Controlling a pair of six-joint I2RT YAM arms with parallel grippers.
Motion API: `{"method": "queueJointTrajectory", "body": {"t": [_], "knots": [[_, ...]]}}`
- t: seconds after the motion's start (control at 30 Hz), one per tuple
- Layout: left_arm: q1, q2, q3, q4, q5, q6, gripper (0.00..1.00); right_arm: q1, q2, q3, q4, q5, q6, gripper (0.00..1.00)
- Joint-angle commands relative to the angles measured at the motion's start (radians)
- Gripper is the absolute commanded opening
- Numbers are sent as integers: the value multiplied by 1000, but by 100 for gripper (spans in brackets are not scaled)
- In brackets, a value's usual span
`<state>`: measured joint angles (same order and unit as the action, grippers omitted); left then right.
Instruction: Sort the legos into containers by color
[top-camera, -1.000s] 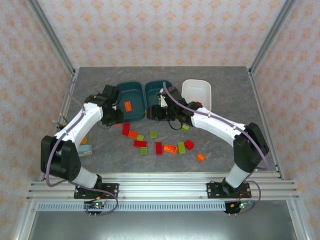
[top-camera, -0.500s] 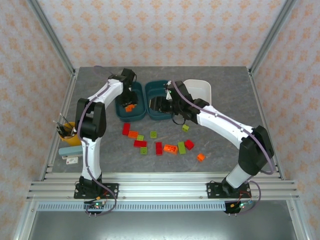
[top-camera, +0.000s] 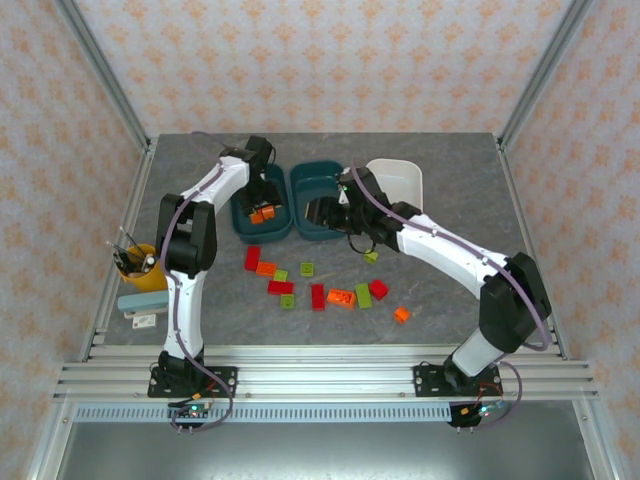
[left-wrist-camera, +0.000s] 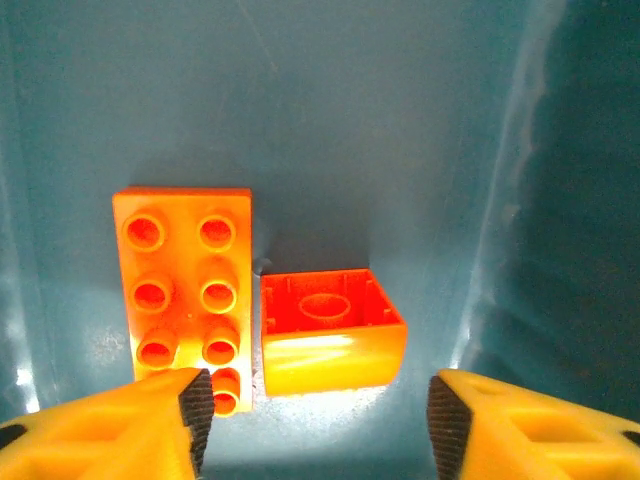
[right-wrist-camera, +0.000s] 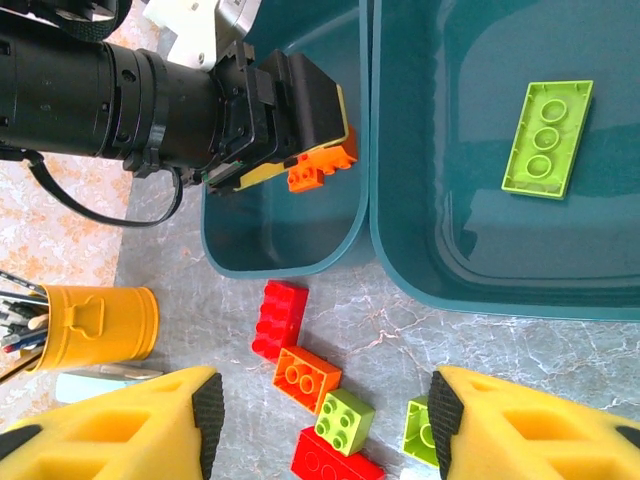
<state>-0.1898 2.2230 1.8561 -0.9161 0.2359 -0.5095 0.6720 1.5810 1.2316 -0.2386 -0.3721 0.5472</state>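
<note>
In the left wrist view my left gripper (left-wrist-camera: 318, 420) is open just above the floor of the left teal bin (left-wrist-camera: 330, 110). Two orange legos lie there: an oblong one (left-wrist-camera: 183, 290) studs up and a square one (left-wrist-camera: 330, 335) tipped on its side, loose between the fingers. My right gripper (right-wrist-camera: 325, 420) is open and empty, high over the near rims of both teal bins. The right teal bin (right-wrist-camera: 470, 150) holds one yellow-green oblong lego (right-wrist-camera: 547, 138). Red (right-wrist-camera: 280, 318), orange (right-wrist-camera: 307, 378) and yellow-green (right-wrist-camera: 345, 420) legos lie on the table below it.
The white bin (top-camera: 395, 180) stands right of the teal pair. Several loose legos are scattered on the grey table from a red one (top-camera: 252, 257) to an orange one (top-camera: 401, 314). A yellow pen cup (top-camera: 135, 268) stands at the left edge.
My left gripper has opened and let the square orange lego drop into the left teal bin beside the oblong one. The right gripper has edged slightly, still open.
</note>
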Motion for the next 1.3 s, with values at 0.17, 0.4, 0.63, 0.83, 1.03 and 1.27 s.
{"method": "queueJointTrajectory", "body": {"t": [0.17,0.4,0.63,0.83,1.03,1.27], "knots": [[-3,-257,-119,-7,-7,-51,66,-23,-135,-35,-173,162,-60,58],[-132,-557,-402,66,53,-59,71,-38,-196,-103,-558,271,-8,58],[-362,-809,-749,237,83,-130,72,-76,-147,-201,-662,204,179,70],[-506,-877,-851,313,68,-129,73,-84,-111,-268,-546,141,378,77],[-540,-905,-880,348,56,-145,73,-88,-57,-312,-453,137,487,77],[-547,-907,-876,352,47,-153,73,-98,-8,-329,-441,148,505,71]]}}
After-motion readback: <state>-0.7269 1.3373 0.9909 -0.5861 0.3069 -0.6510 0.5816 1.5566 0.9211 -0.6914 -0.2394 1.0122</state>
